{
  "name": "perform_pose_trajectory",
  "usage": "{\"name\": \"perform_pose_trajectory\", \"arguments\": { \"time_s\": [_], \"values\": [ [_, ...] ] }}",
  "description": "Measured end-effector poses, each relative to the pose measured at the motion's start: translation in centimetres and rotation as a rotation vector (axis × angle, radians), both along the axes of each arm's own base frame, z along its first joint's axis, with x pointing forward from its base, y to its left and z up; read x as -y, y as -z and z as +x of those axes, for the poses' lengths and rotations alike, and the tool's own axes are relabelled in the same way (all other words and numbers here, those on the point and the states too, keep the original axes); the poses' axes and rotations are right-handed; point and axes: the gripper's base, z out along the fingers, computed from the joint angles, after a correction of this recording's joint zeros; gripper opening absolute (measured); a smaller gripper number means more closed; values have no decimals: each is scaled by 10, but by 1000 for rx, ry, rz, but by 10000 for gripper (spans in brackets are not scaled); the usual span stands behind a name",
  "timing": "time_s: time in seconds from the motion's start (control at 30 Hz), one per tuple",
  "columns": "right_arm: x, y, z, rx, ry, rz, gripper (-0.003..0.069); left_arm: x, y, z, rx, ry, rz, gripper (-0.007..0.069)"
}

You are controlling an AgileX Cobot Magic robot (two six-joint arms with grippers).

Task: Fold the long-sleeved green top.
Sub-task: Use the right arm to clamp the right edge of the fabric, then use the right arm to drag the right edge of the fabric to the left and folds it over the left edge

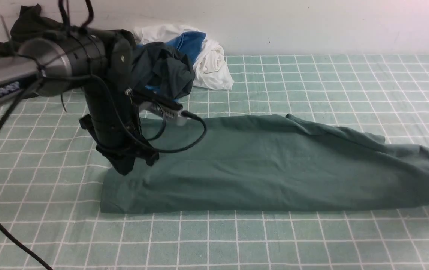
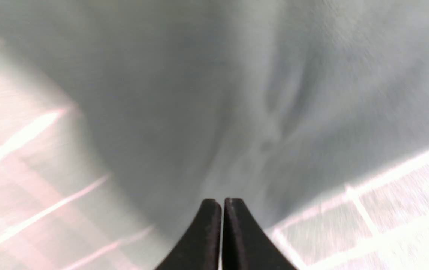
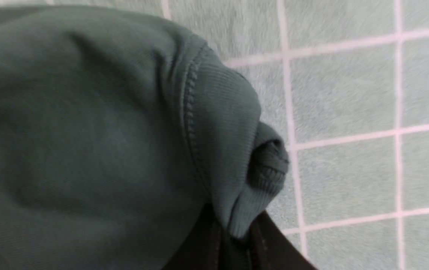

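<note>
Your right gripper (image 3: 233, 240) is clamped on the ribbed edge (image 3: 233, 150) of the green long-sleeved top (image 1: 266, 165). You can see the knit bunched between its fingers, and only a small fold of it is inside. Your left gripper (image 2: 221, 204) has its fingers pressed together. In its wrist view no cloth shows between them, so I judge that it holds nothing, although that picture is blurred. The top lies as one long band on the checked mat (image 1: 311, 240), running from just under the left gripper across to the right gripper, and it seems to be doubled along its length. The risks are these. If you pull with the right gripper, the small bite on the ribbed edge can slip out, because the cloth is thick there and the rest of the band drags on the mat. If you lift only one end, the band can sag and its layers can open. The left gripper must open before it goes down, otherwise it only pushes wrinkles into the cloth. Behind the left gripper is a pile of other clothes (image 1: 184, 63), and a wide swing of that arm can catch it.
</note>
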Motion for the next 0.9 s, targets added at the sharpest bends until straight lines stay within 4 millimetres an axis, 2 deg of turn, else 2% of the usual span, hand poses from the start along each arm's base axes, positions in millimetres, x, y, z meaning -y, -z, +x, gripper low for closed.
{"name": "perform_pose_trajectory", "arguments": {
  "time_s": [0.07,0.1,0.13,0.17,0.2,0.23,0.3,0.33,0.37,0.4,0.43,0.5,0.53,0.57,0.67,0.7,0.73,0.83,0.9],
  "values": [
    [-6,-33,-1,63,-17,-26,41,-3,-31,-11,78,0,-23,-3],
    [-7,-37,-1,71,-21,-32,41,-4,-38,-14,95,0,-28,-3],
    [-19,-69,-3,139,-55,-59,41,-8,-65,-27,161,0,-47,-3],
    [-23,-76,-4,155,-67,-62,41,-9,-68,-28,169,0,-50,-3],
    [-43,-104,-6,223,-119,-76,41,-13,-89,-41,223,0,-65,-3],
    [-61,-122,-7,269,-171,-81,41,-16,-103,-50,257,0,-76,-3],
    [-95,-147,-9,343,-269,-78,41,-21,-126,-67,316,-1,-94,-3],
    [-128,-159,-10,385,-360,-63,41,-24,-139,-78,355,-1,-106,-3],
    [-133,-161,-10,391,-373,-58,41,-25,-143,-82,368,-1,-110,-3],
    [-168,-170,-12,428,-466,-31,41,-29,-156,-94,408,-1,-122,-3],
    [-207,-170,-14,445,-570,3,41,-32,-168,-105,445,-2,-134,-3],
    [-245,-168,-15,467,-657,46,41,-36,-179,-118,481,-4,-146,-3],
    [-250,-167,-15,469,-668,51,41,-37,-180,-119,485,-4,-147,-3],
    [-291,-155,-14,483,-748,99,41,-41,-188,-134,513,-12,-159,-3],
    [-350,-128,-12,485,-837,185,41,-49,-196,-159,547,-27,-176,-3],
    [-362,-118,-10,482,-847,201,41,-50,-195,-164,549,-29,-178,-3],
    [-383,-104,-8,477,-860,240,41,-53,-195,-173,557,-30,-181,-3],
    [-420,-76,-3,467,-865,318,42,-60,-191,-195,566,-36,-185,-3],
    [-435,-62,1,457,-860,353,50,-63,-184,-203,553,-37,-182,-3]
  ]
}}
